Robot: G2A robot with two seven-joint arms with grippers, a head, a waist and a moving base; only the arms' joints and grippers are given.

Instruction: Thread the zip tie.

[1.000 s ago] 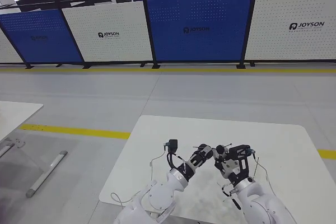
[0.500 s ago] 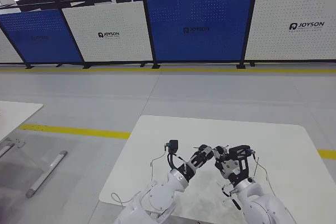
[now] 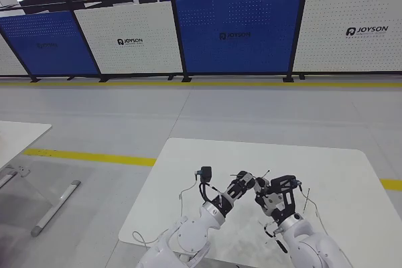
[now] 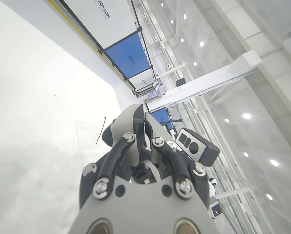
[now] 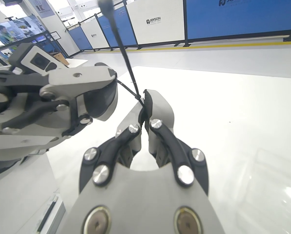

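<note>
Tie is black and thin. It is held in the air above the near part of the white table, not lying on it. The right gripper has its fingers pressed together on the tie, with no gap visible between the dark pads. Two stretches of the tie come out from these fingertips, very near to each other. One stretch rises steeply and ends in the thicker head, which is blurred in the right wrist view. The other stretch is shorter and runs sideways to the tip of the left gripper. The left gripper is closed too. In its own wrist view the pads meet and a thin dark line sits between them, so it pinches the same tie. The place where the two stretches meet is too small to tell if they are one bent piece.

In the top view both grippers are just beside each other, tips almost touching. The left arm comes from the left side and the right arm from the right side. A second tie, also black, lies flat on the table, apart from the grippers. Behind the table there is grey floor with a yellow line, and then a row of blue and white panels.
</note>
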